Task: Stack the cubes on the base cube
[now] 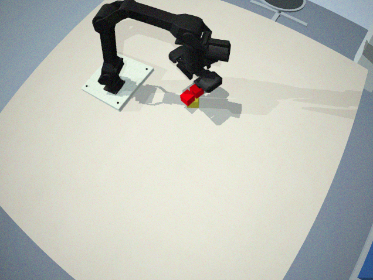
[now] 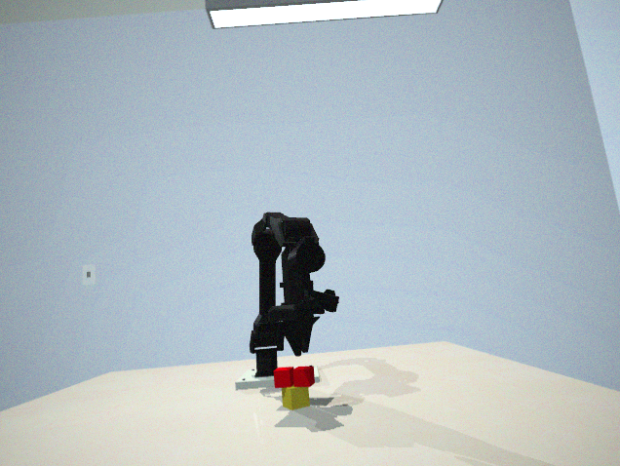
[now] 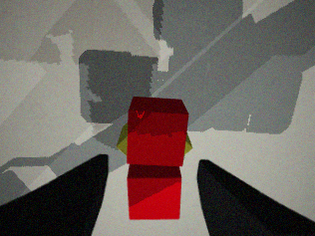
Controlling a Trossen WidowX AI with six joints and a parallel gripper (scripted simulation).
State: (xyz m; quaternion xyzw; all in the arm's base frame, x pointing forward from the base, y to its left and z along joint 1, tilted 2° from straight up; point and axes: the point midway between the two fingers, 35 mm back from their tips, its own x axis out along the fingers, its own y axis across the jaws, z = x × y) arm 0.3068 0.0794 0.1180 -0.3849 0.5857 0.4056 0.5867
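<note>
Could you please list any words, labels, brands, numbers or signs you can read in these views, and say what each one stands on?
No readable text in any view.
Far red cube: a small red mark near its top edge in the wrist view, too small and blurred to read.
Near red cube, yellow base cube, arm, base plate: nothing written.

red cubes [image 2: 293,376], yellow base cube [image 2: 295,398], black fingers
</note>
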